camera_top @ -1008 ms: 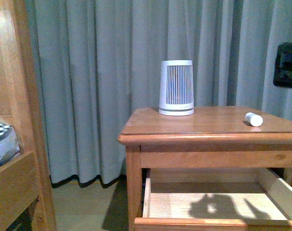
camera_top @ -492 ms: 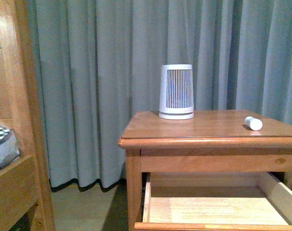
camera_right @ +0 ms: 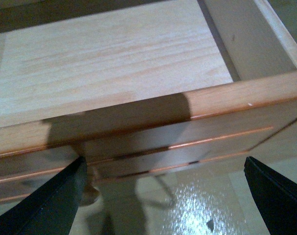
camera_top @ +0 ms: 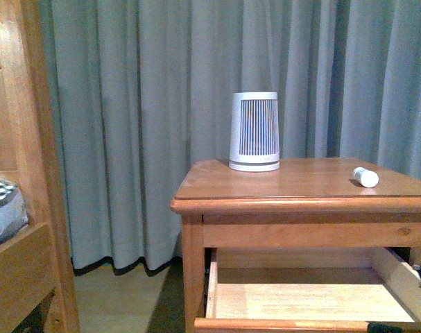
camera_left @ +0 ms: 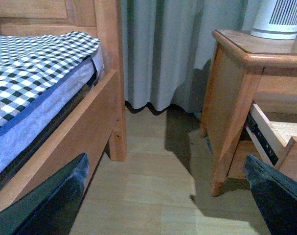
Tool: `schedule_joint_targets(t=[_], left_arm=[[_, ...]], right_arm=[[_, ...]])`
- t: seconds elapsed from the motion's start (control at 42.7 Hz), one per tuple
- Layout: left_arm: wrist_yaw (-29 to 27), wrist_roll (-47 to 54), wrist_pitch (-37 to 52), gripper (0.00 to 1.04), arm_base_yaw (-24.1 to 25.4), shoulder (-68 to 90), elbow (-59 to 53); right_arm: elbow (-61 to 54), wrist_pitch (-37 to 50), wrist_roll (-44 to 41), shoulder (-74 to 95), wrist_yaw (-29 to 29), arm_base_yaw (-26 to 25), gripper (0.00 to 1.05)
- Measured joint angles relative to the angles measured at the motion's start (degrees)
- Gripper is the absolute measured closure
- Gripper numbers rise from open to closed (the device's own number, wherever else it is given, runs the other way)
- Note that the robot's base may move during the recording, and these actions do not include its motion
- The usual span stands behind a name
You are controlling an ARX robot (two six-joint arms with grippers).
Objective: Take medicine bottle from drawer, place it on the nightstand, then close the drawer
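Lying on its side on the nightstand (camera_top: 300,182) tabletop, near the right edge: the medicine bottle (camera_top: 366,177), long axis running from back-left to front-right, round end face turned toward the camera; well apart from the ribbed white cone (camera_top: 254,131) standing farther back and left. Pulled out below it, the drawer (camera_top: 307,298), pale floor bare; right end effector (camera_right: 163,196) spread wide and holding nothing, hanging over the drawer front beside the knob (camera_right: 89,193), well below the bottle. Left end effector (camera_left: 163,196) likewise wide apart and empty, high above the floor, facing the gap between bed frame (camera_left: 84,132) and nightstand.
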Motion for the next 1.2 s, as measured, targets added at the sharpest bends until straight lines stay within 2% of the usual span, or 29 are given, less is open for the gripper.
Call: schedule_joint_targets(t=[0.352, 0.75, 1.008, 1.196], left_arm=[[0.0, 0.0, 0.0, 0.07, 0.0, 0.0, 0.0], [0.0, 0.0, 0.0, 0.07, 0.0, 0.0, 0.0], [0.0, 0.0, 0.0, 0.07, 0.0, 0.0, 0.0], [0.0, 0.0, 0.0, 0.07, 0.0, 0.0, 0.0]], right_arm=[[18.3, -0.2, -4.9, 15.0, 1.8, -2.6, 0.07], [39.6, -6.9, -11.5, 26.3, 1.6, -7.7, 0.07], [41.3, -8.5, -12.5, 26.5, 1.0, -8.1, 0.07], [33.0, -9.8, -10.7, 19.5, -0.5, -8.2, 0.07]])
